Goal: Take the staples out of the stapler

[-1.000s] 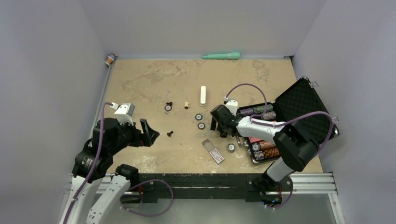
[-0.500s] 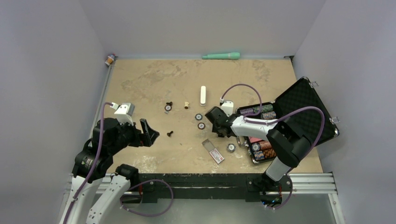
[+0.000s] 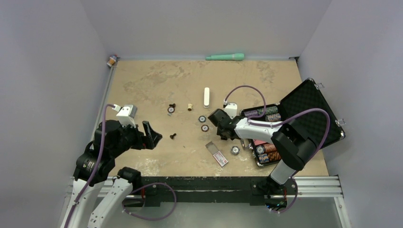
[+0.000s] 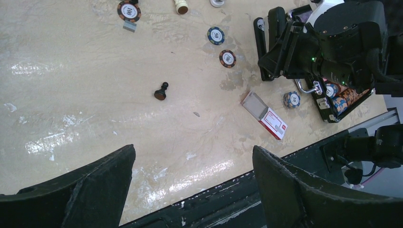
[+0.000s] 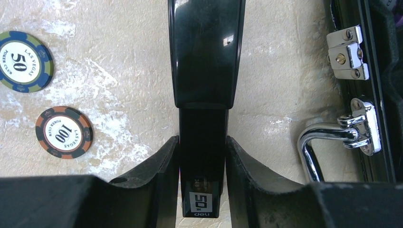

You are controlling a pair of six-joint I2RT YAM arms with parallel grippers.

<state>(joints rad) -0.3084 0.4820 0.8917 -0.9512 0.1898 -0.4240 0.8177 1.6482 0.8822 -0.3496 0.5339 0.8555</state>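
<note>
The right gripper (image 5: 202, 142) pinches the narrow end of the stapler (image 5: 205, 57), lying flat between chips (image 5: 64, 132) and case (image 5: 387, 57) (probably to anchor it for opening), while the left gripper (image 4: 192, 149) hangs wide, empty.

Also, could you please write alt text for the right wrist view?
The right gripper clamps the narrow end of the black stapler, which lies on the tan table. A blue 50 chip and an orange 100 chip lie on the picture's left, a case's chrome handle on its right.
</note>
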